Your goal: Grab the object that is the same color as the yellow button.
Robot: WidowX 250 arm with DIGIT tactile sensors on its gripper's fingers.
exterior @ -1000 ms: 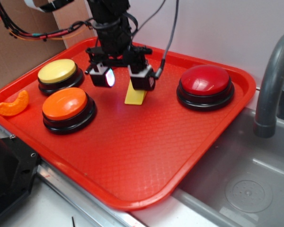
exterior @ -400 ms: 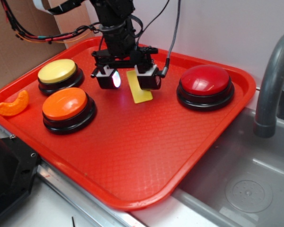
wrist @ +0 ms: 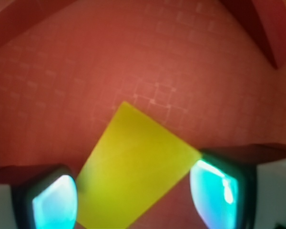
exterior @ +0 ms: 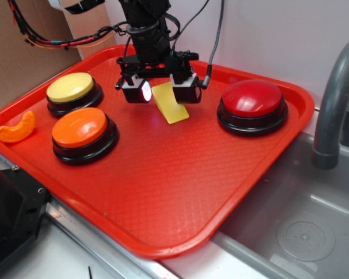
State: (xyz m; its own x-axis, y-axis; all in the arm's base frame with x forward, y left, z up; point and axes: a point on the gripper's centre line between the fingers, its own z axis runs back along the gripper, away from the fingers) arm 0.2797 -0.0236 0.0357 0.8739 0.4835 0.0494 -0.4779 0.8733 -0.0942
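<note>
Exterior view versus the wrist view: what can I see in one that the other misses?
Only the exterior view shows the yellow button, orange button, red button, orange crescent piece, grey faucet and the arm above the gripper. Only the wrist view shows the glowing cyan pads close up, flanking the block. Both share the yellow wedge block between the fingers, and the red tray under it.

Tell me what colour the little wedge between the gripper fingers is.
Yellow. The wedge shows best in the wrist view, filling the gap at the gripper.
</note>
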